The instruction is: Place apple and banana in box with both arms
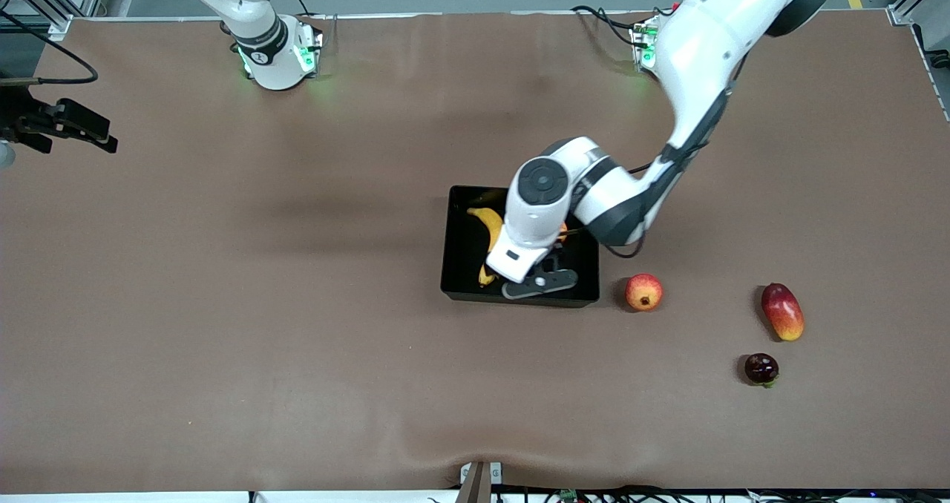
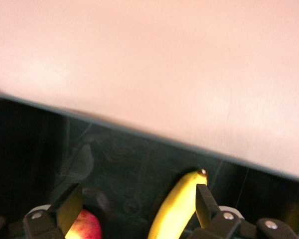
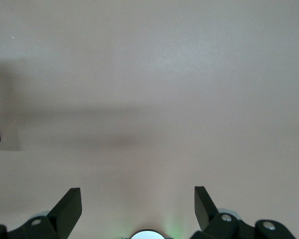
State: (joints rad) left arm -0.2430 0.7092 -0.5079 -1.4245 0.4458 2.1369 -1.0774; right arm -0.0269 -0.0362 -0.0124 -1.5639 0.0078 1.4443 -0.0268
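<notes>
The black box (image 1: 447,245) sits mid-table. The yellow banana (image 1: 487,225) lies inside it, partly under the left arm. My left gripper (image 1: 545,269) hangs low over the box, open and empty. In the left wrist view the left gripper (image 2: 137,199) has its fingers wide apart above the box floor (image 2: 129,159). The red apple (image 2: 84,226) lies in the box by one finger and the banana (image 2: 177,209) by the other. In the front view the left arm hides almost all of the apple. My right gripper (image 3: 137,201) is open and empty, waiting high over bare table by its own base.
A round red-orange fruit with a crown nub (image 1: 643,292) lies beside the box toward the left arm's end. An oblong red-yellow mango (image 1: 782,311) and a dark purple fruit (image 1: 761,369) lie farther that way.
</notes>
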